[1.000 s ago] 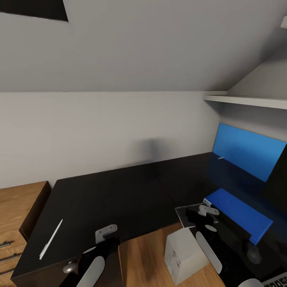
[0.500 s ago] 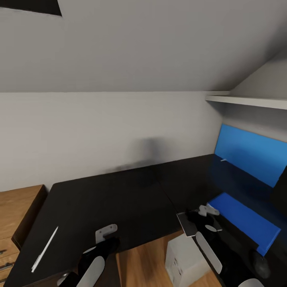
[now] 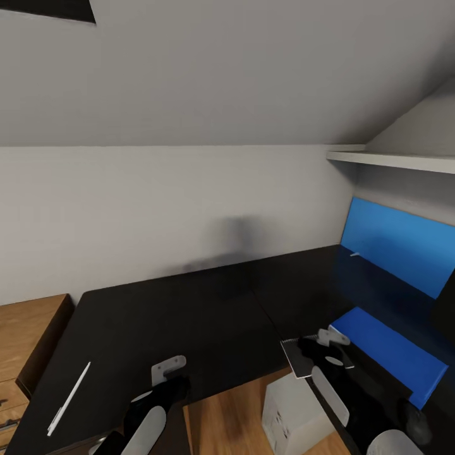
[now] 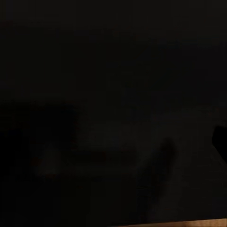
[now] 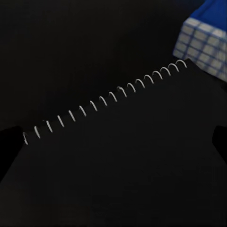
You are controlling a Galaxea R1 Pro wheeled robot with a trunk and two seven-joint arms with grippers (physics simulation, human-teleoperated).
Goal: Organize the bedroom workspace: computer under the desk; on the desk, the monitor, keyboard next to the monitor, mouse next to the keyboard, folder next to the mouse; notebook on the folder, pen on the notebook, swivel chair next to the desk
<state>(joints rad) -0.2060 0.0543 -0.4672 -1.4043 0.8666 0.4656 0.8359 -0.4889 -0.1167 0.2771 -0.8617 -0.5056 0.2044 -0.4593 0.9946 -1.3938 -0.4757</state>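
The glossy black desk [image 3: 189, 316] spans the head view. The blue folder [image 3: 388, 354] lies flat on its right wing. My right gripper [image 3: 330, 346] hovers at the folder's near corner, open over the notebook [image 3: 296, 357], whose dark cover and wire spiral [image 5: 113, 142] show in the right wrist view beside the folder's corner [image 5: 205, 33]. The white pen [image 3: 68, 399] lies on the desk at far left. My left gripper [image 3: 168, 373] hangs over the desk's front edge, right of the pen; its jaws are too dark to read. The grey computer [image 3: 291, 414] stands on the floor under the desk's inner corner. The mouse [image 3: 418, 424] is a dim shape on the folder's near side. The monitor's edge [image 3: 445, 303] is at far right.
A blue wall panel [image 3: 398, 249] stands behind the desk's right wing under a white shelf [image 3: 392, 159]. A low oak chest of drawers adjoins the desk's left end. The sloped grey wall closes in above the desk.
The whole picture has shifted a little, so the camera moved. My right gripper has stayed over the notebook beside the folder's near corner. The left arm looks the same.
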